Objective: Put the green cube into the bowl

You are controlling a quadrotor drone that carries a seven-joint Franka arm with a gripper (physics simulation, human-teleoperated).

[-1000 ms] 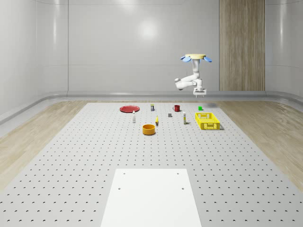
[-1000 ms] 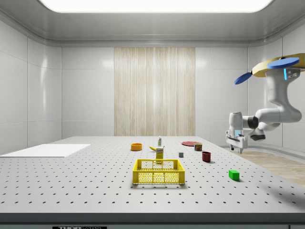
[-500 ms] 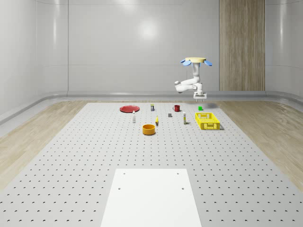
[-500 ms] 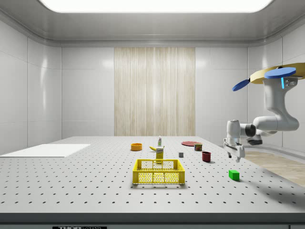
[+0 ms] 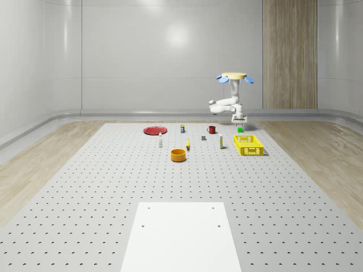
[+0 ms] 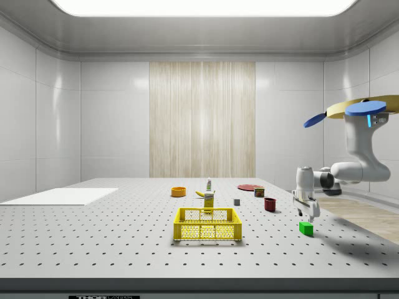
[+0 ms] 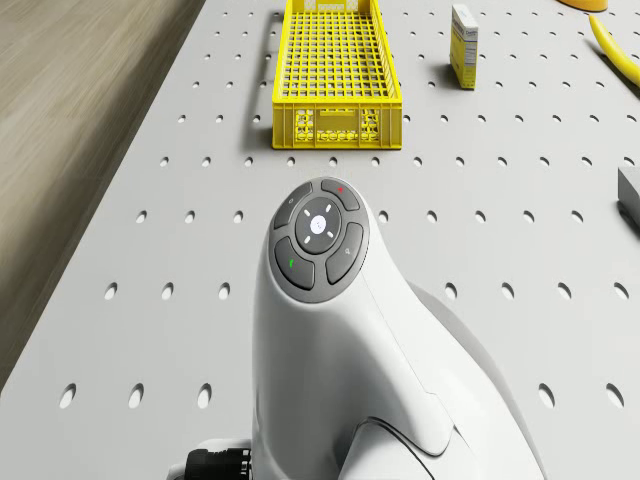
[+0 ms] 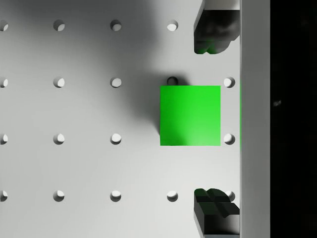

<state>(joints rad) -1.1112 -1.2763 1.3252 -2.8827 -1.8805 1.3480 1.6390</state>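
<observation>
1. Wrist view: the cube (image 8: 190, 115) is lying on the table (image 8: 84, 163), framed between my wide-spread fingers (image 8: 214, 29), untouched.
2. My gripper (image 6: 307, 216) is hanging just above it.
3. My drone (image 6: 360, 109) is hovering near the table's edge; the bowl (image 5: 178, 154) is sitting well apart.

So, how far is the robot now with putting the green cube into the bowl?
Done: the approach. The drone hovers beside the green cube, and the open gripper hangs just above it, one finger on each side. In hand: the reach down to grasp; the cube lies untouched on the table. Left: closing, lifting, carrying to the orange bowl and releasing.
</observation>
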